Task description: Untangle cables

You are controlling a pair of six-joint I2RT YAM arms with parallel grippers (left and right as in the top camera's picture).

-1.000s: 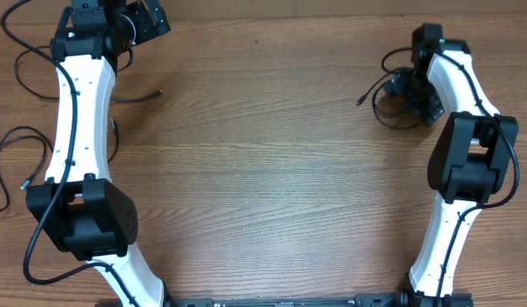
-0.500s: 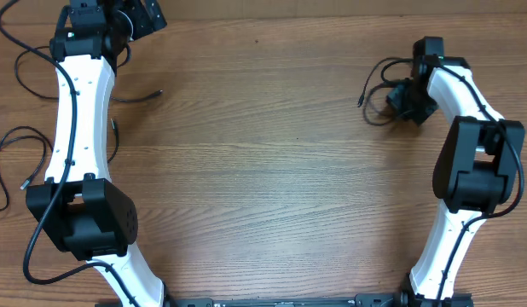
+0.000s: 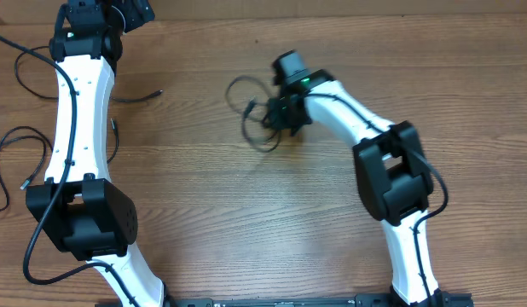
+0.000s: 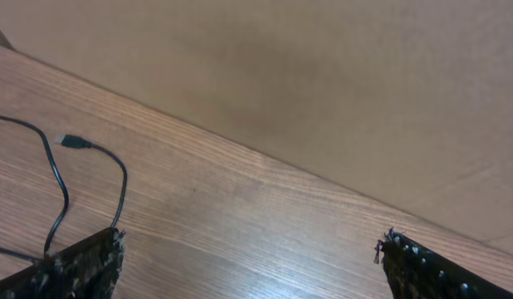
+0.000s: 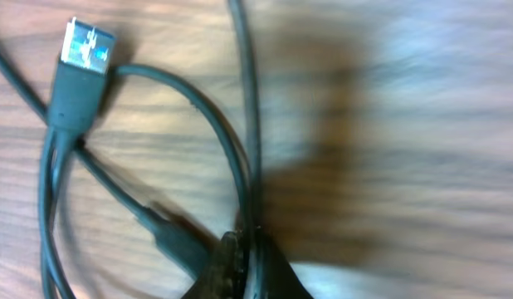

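Dragged centreward across the wooden tabletop (image 3: 246,222) since the earlier view: a tangled coil of thin black cables (image 5: 74,100), pinched in the right claw (image 5: 238,262). The left claw (image 4: 252,270) is held wide. Knots may be tightened by single-handed pulling.

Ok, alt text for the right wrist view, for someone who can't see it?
The right gripper pinches a strand of looped black cables at the bottom centre, over a wooden table. A silver-tipped plug lies at upper left; the right half is motion-blurred.
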